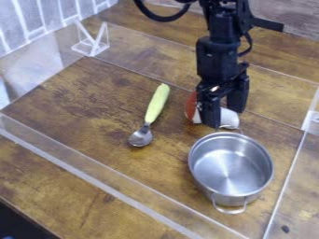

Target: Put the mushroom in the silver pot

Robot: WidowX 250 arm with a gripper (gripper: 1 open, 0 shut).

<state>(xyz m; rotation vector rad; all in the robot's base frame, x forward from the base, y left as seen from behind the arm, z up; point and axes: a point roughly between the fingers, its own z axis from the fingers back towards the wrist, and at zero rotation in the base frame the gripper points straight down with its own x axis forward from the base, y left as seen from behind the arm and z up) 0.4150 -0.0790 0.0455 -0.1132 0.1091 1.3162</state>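
Black arm reaching down from twelve o'clock, tool (pixel 217 115) spread wide over the mushroom (pixel 212 111), mushroom outside the silver pot (pixel 230 169), at its twelve o'clock, brown wooden bench (pixel 88 121), spoon (pixel 151 117) toward ten o'clock of the pot

One camera, high up, angled down!
It faces the brown wooden tabletop (pixel 75 121), shiny round steel pot (pixel 232 170) at near right.
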